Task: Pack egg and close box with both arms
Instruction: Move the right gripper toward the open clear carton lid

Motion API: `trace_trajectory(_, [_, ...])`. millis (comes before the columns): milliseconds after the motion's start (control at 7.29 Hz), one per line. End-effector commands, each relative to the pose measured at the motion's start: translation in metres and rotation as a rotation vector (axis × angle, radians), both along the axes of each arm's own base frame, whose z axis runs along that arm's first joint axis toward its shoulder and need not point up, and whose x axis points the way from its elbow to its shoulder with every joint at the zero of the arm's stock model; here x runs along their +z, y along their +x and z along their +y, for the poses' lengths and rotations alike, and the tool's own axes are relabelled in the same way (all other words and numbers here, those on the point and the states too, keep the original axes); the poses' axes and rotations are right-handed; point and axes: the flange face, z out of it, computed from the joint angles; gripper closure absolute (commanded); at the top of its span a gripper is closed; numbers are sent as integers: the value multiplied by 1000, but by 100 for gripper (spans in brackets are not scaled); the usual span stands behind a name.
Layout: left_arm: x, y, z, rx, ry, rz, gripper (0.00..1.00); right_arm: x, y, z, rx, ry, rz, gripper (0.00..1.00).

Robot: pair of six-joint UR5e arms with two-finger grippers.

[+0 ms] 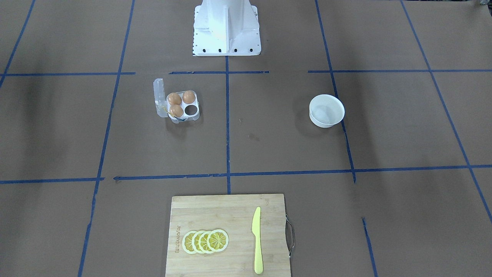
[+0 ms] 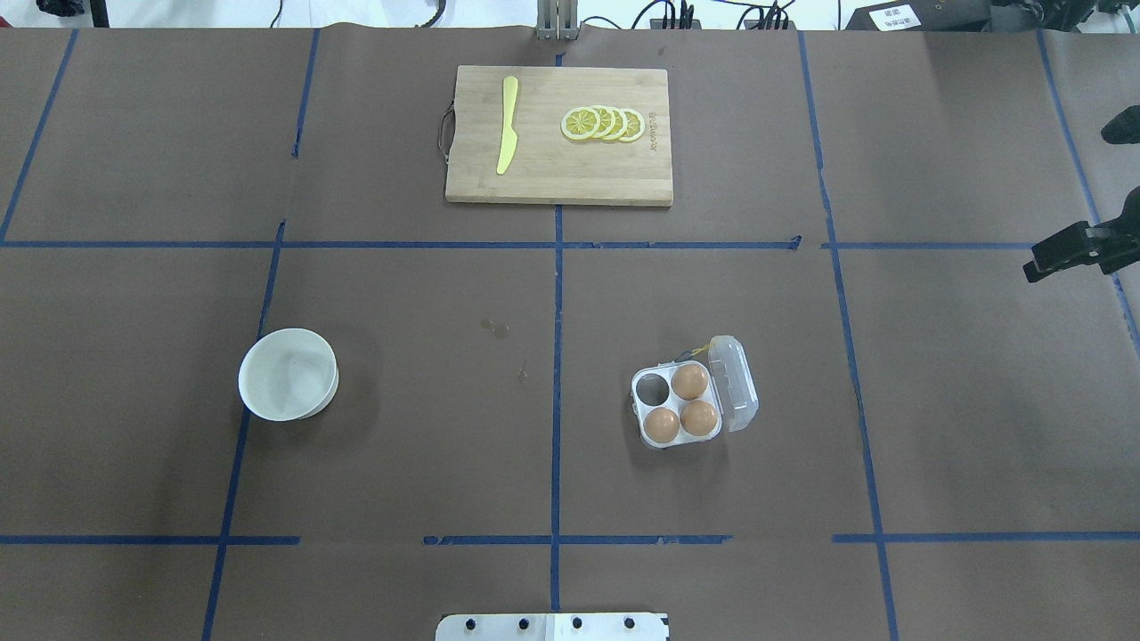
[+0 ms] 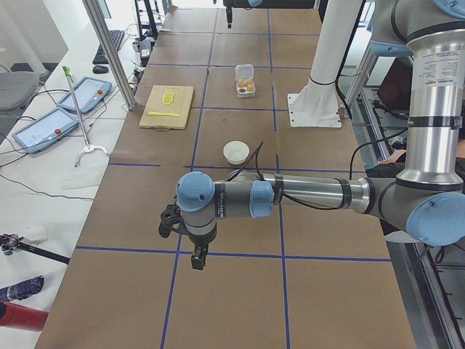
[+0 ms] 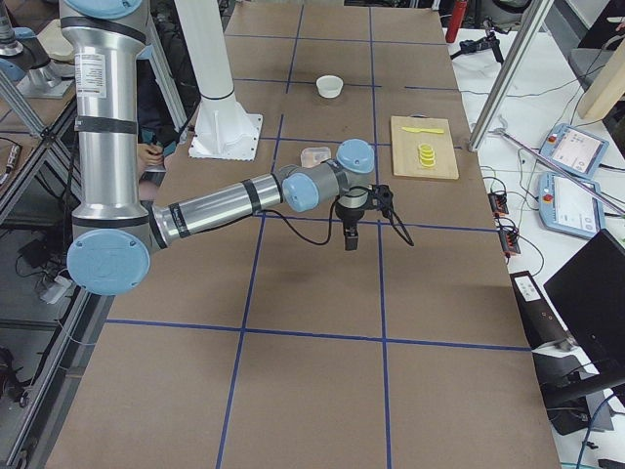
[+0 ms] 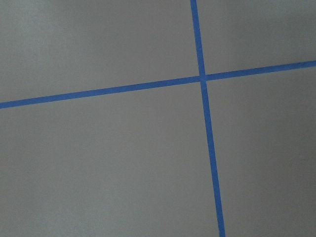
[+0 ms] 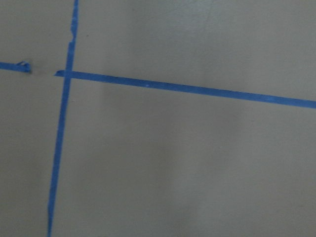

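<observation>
Box (image 2: pixel 736 385) open with three eggs (image 2: pixel 661 425) inside, one cell bare; left gripper (image 3: pixel 197 260) and right gripper (image 4: pixel 352 238) hang well away from it — can't tell if either is apart or together.

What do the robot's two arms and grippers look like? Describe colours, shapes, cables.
Both the left arm and right arm are silver-grey tubes with light-blue joint caps. A thin black cable loops to each wrist. The left gripper and right gripper are black.

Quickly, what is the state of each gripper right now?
Left gripper: cannot be told, seen only from the side.
Right gripper: cannot be told, too small and dark.
</observation>
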Motion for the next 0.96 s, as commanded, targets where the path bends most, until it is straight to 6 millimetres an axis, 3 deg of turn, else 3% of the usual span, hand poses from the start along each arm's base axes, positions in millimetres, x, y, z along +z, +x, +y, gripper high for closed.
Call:
trace_trajectory(0, [-9, 0, -2, 0, 18, 0, 0, -31, -65, 19, -91, 46, -51, 0])
trace_trajectory(275, [-11, 0, -3, 0, 24, 7, 0, -65, -132, 36, -45, 10, -119, 0])
trace_trajectory(686, [-17, 1, -4, 2, 38, 6, 0, -163, -257, 61, 43, -10, -179, 0])
trace_trajectory(824, [-18, 1, -5, 2, 39, 6, 0, -186, -285, 72, 65, -17, -194, 0])
